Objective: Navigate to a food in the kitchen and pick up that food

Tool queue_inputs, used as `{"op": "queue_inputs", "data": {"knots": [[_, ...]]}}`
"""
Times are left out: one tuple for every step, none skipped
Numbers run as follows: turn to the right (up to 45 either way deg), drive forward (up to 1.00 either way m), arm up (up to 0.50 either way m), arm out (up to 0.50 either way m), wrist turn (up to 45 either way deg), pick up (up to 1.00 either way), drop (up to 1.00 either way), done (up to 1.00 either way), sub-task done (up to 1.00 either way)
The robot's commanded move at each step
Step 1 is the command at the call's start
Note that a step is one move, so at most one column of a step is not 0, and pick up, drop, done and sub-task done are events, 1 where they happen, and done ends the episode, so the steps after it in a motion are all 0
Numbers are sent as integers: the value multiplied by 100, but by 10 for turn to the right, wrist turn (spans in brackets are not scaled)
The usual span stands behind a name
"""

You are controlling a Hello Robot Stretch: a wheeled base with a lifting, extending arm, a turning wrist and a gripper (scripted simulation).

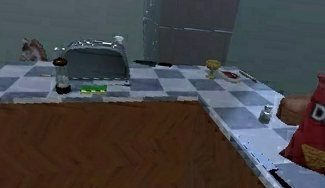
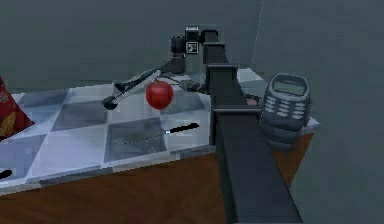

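Red round food [image 2: 158,95], near pincer [image 2: 118,94], checkered counter [image 2: 80,125]

We see a silver toaster [image 1: 94,60] on the checkered counter [image 1: 172,83]. A dark shaker [image 1: 62,75] stands just beside it, a green sponge [image 1: 94,89] lies just in front, and a grey fridge [image 1: 188,24] rises behind it.

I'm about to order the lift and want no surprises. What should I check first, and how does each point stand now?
1. Red round food near the gripper: ok, it is just below it in the arm side view.
2. Gripper lined up on the food: cannot tell.
3. Gripper holding anything: cannot tell.
4. Knife apart from the food: ok, it lies nearer the counter edge.
5. Dark keypad device clear of the arm: cannot tell, it is close beside the arm.
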Motion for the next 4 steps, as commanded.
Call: {"op": "queue_inputs", "data": {"knots": [[0, 0, 0, 0, 450, 0, 0, 0, 0], [0, 0, 0, 0, 120, 0, 0, 0, 0], [0, 0, -10, 0, 0, 0, 0, 0, 0], [0, 0, 0, 0, 0, 100, 0, 0, 0]]}}
